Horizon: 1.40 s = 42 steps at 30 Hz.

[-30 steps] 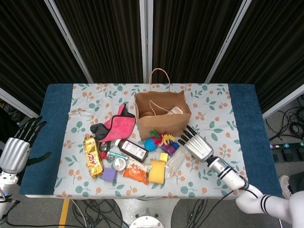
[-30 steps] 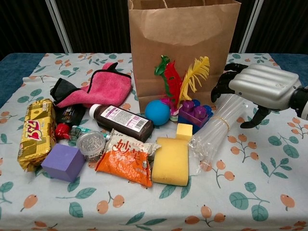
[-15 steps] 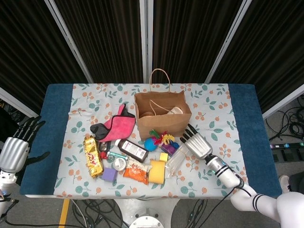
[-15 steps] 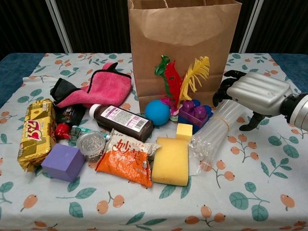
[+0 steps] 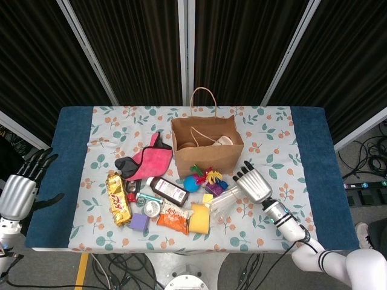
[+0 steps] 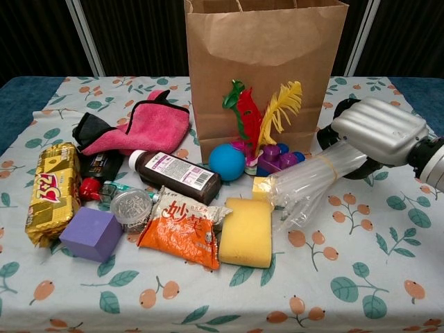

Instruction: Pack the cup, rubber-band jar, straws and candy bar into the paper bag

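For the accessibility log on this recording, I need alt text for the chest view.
The right hand grips one end of a clear bundle of straws, tilted up off the floral tablecloth in front of a standing brown paper bag. Clutter lies to the left: a yellow sponge, orange snack packet, brown bottle, purple block, gold candy bar and pink cloth.

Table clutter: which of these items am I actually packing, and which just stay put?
Job items: straws held by right hand; candy bar; rubber-band jar; paper bag.

Lying about: pink cloth, brown bottle, blue ball, yellow sponge, purple cube, orange snack packet.
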Available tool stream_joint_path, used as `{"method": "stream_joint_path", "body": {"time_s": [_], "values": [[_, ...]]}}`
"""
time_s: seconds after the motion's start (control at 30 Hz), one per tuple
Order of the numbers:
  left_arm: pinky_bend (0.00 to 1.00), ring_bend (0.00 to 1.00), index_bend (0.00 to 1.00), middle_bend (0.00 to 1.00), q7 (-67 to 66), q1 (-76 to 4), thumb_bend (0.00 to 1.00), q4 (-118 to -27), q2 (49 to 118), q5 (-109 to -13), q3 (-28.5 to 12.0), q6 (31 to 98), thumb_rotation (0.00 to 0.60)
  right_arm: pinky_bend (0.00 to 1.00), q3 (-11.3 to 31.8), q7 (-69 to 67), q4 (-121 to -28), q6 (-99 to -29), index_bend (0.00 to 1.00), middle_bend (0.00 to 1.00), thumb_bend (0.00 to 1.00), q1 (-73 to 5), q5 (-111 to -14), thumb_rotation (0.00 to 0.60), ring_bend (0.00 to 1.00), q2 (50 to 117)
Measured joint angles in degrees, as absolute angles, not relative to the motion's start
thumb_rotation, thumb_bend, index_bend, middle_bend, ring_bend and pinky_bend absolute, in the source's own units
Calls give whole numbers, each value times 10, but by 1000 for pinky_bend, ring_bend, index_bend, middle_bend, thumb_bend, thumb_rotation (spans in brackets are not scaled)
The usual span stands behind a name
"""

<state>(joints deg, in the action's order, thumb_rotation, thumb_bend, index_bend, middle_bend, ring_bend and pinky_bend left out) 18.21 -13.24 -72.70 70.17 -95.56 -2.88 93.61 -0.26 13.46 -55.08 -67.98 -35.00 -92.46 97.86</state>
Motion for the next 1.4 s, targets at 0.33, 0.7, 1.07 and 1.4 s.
{"method": "stream_joint_path", "body": {"time_s": [0.33,0.7,1.07,1.4], "values": [[200,84,136,165,170,-136,31,-754,700,-966,-29,940,600,266,21,134,-738,-803,646,575,184,-313,-946,600,423,831],[200,85,136,165,176,-137,30,-767,691,-968,-30,945,600,267,157,211,-999,-885,660,587,184,-297,-910,600,436,611],[200,84,136,165,191,-137,31,-758,692,-964,-33,947,600,265,225,422,-962,-795,660,582,184,-390,-808,600,436,622],[200,84,136,165,215,-132,30,-740,689,-954,-36,950,600,256,235,595,-870,-737,660,578,184,-491,-751,600,436,737]]}}
